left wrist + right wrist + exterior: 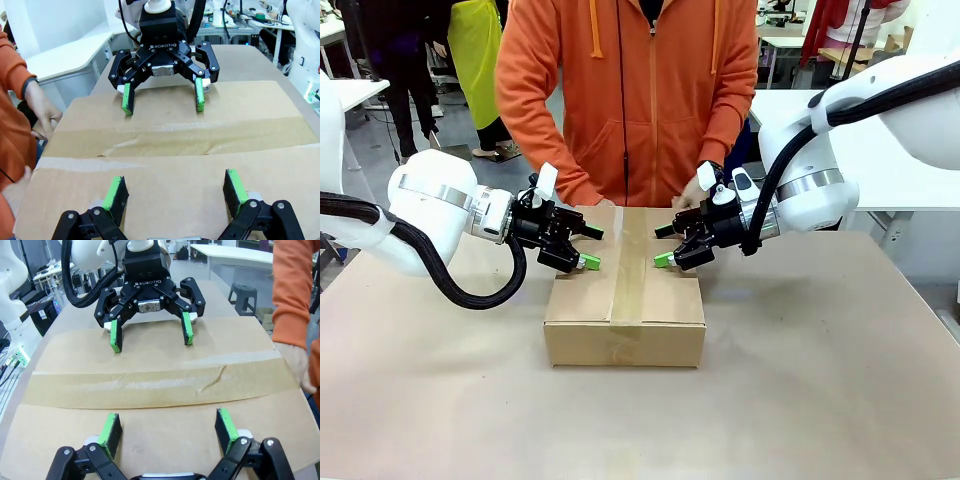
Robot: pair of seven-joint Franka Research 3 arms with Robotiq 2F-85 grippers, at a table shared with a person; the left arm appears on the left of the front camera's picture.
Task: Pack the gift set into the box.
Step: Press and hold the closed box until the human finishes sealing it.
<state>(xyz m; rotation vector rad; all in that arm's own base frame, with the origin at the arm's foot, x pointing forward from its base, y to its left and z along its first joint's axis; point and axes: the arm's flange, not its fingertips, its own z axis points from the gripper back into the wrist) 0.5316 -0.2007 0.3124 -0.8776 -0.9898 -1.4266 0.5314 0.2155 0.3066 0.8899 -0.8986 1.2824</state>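
While shut and taped along its top seam, box [624, 302] at table [820, 400] centre. Left gripper [588, 246] and right gripper [666, 245] low over the lid, facing each other — fingers spread, nothing held. Person's hands [695, 190] at the far edge, possibly touching the cardboard.

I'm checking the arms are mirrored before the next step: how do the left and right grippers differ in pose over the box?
The left gripper reaches in from the box's left side, fingers pointing right; the right gripper reaches in from the right, fingers pointing left. The left sits over the left flap, the right over the right flap, the tape strip between them. Both are open, empty, and low over the closed top.
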